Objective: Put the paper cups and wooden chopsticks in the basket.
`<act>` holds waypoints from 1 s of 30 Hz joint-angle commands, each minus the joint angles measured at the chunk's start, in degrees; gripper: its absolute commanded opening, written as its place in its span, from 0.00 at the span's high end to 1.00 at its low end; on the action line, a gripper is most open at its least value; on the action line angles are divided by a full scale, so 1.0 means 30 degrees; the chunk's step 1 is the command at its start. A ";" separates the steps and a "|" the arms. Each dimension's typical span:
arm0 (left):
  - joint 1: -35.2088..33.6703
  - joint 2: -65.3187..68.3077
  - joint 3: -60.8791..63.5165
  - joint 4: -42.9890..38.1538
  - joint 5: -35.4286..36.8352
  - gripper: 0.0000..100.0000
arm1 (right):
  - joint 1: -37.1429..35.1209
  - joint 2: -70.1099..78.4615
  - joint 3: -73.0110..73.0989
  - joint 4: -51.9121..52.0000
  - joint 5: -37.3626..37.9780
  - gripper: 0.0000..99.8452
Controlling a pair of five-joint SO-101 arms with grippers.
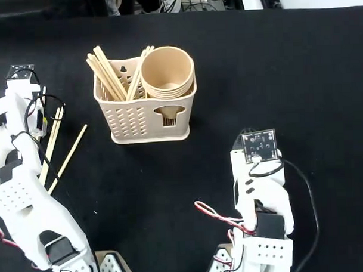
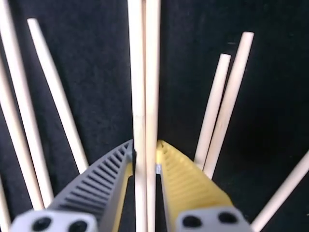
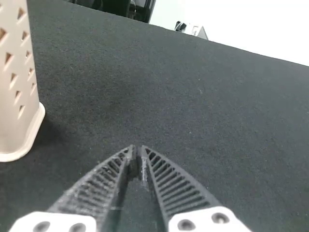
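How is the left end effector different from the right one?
The left end effector grips two chopsticks; the right end effector is shut on nothing. The left has one yellow finger; the right's fingers are both dark. Both are over the black table.

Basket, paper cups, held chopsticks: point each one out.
basket [image 1: 139, 122]: high view, perforated front wall.
paper cups [image 1: 167, 69]: high view, inside of the top cup.
held chopsticks [image 2: 151, 87]: left wrist view, mid-shaft of one stick.
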 commanded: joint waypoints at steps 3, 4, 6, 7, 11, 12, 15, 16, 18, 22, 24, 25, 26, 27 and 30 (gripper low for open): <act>-0.0220 -0.0762 0.0425 0.0469 -0.0176 0.97 | -0.0205 -0.0249 -0.0073 0.0059 0.0088 0.99; -0.0220 -0.1172 0.0542 0.0733 -0.0176 0.97 | -0.0205 -0.0249 -0.0073 0.0059 0.0088 0.99; -0.0190 -0.2198 0.0718 0.1465 -0.0176 0.97 | -0.0205 -0.0249 -0.0073 0.0059 0.0088 0.99; -0.0103 -0.2784 0.0806 0.1788 -0.0147 0.97 | -0.0205 -0.0249 -0.0073 0.0059 0.0088 0.99; 0.0161 -0.4923 0.1978 0.1963 -0.0117 0.97 | -0.0205 -0.0249 -0.0073 0.0059 0.0088 0.99; 0.0278 -0.5392 0.2359 0.1934 -0.0117 0.97 | -0.0205 -0.0249 -0.0073 0.0059 0.0088 0.99; 0.0425 -0.6799 0.3414 0.1700 -0.0117 0.97 | -0.0205 -0.0249 -0.0073 0.0059 0.0088 0.99; 0.0425 -0.7326 0.3678 0.1700 -0.0117 0.97 | -0.0205 -0.0249 -0.0073 0.0059 0.0088 0.99; 0.0425 -0.8410 0.4205 0.1700 -0.0117 0.97 | -0.0205 -0.0249 -0.0073 0.0059 0.0088 0.99; 0.0396 -1.0403 0.5201 0.1729 -0.0117 0.97 | -0.0205 -0.0249 -0.0073 0.0059 0.0088 0.99; 0.0396 -1.1458 0.5553 0.1729 -0.0088 0.97 | -0.0205 -0.0249 -0.0073 0.0059 0.0088 0.99; 0.0425 -1.1985 0.5729 0.1729 -0.0088 0.97 | -0.0205 -0.0249 -0.0073 0.0059 0.0088 0.99; 0.0425 -1.2513 0.5846 0.1729 0.0059 0.97 | -0.0205 -0.0249 -0.0073 0.0059 0.0088 0.99; 0.0425 -1.3040 0.5934 0.1700 0.0469 0.97 | -0.0205 -0.0249 -0.0073 0.0059 0.0088 0.99; 0.0425 -1.4623 0.6227 0.1670 0.1612 0.97 | -0.0205 -0.0249 -0.0073 0.0059 0.0088 0.99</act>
